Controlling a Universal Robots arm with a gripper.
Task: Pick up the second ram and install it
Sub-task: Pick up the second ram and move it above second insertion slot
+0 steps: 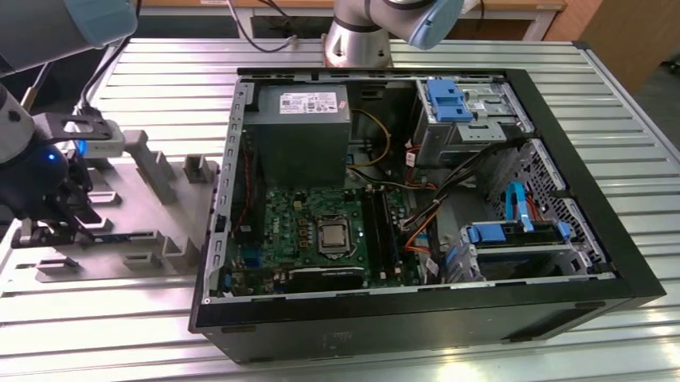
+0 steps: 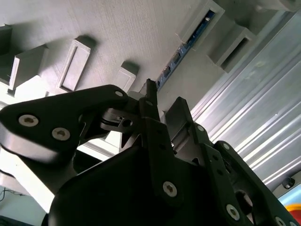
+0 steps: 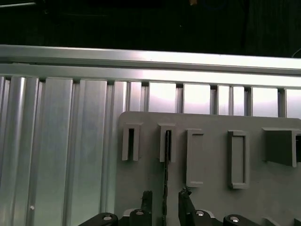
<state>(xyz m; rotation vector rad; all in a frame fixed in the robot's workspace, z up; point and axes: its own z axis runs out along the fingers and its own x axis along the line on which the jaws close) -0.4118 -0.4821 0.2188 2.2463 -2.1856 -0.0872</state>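
While the second ram (image 3: 166, 174) stands edgewise in a slot of the grey fixture (image 3: 211, 207), your gripper (image 3: 165, 193) straddles it unclosed; the exterior view adds the open computer case (image 1: 425, 322).

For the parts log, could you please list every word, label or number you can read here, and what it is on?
No text here can be read as words.
Sticker on the power supply: print is there, too small to read.
Lid of the processor: markings too small to read.
Edge of the second ram in the grey fixture: no legible print.
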